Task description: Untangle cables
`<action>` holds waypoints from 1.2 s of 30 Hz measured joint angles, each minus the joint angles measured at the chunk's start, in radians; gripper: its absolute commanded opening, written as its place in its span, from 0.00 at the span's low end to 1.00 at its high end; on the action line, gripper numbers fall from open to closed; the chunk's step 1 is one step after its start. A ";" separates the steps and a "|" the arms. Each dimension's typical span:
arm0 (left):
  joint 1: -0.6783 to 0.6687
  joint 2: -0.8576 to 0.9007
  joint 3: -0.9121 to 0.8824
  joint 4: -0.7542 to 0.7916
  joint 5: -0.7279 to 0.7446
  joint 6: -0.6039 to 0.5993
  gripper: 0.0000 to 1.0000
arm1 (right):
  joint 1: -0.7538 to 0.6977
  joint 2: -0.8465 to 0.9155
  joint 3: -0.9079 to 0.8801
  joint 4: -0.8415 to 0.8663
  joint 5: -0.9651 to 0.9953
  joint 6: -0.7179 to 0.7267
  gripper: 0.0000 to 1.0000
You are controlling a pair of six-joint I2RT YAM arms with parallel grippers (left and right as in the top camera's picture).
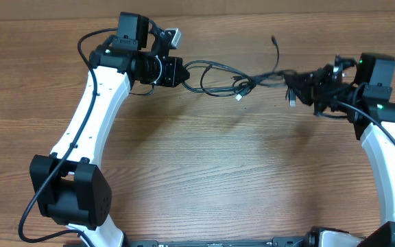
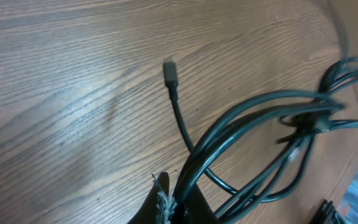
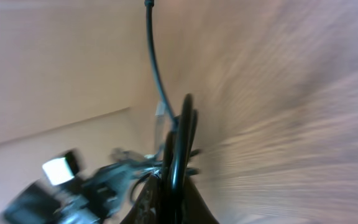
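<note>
Thin black cables (image 1: 233, 79) hang stretched between my two grippers above the far part of the wooden table. They knot in the middle, and a silvery plug (image 1: 240, 97) dangles there. My left gripper (image 1: 181, 71) is shut on the cables' left loops; its wrist view shows several strands (image 2: 247, 124) leaving the jaws (image 2: 179, 202) and one loose plug end (image 2: 169, 71). My right gripper (image 1: 299, 88) is shut on the right end, with strands (image 3: 180, 143) clamped between its fingers (image 3: 174, 193). One free end (image 1: 273, 41) sticks up toward the table's far edge.
The wooden table (image 1: 204, 171) spreads in front of the cables. The left arm's base (image 1: 70, 192) stands at the front left and the right arm (image 1: 389, 165) runs along the right edge. A wall rises behind the table's far edge.
</note>
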 measured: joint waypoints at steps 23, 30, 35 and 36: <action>0.066 0.000 0.013 0.259 0.325 -0.453 0.04 | 0.323 0.031 0.000 0.208 0.062 -0.307 0.89; 0.077 0.000 0.013 0.248 0.337 -0.771 0.04 | 0.458 0.064 0.000 0.371 0.078 -0.500 0.88; 0.077 0.000 0.013 0.247 0.387 -0.936 0.04 | 0.541 0.064 0.000 0.409 0.154 -0.573 0.84; 0.077 0.000 0.013 0.247 0.406 -0.985 0.04 | 0.560 0.064 0.000 0.409 0.181 -0.592 0.84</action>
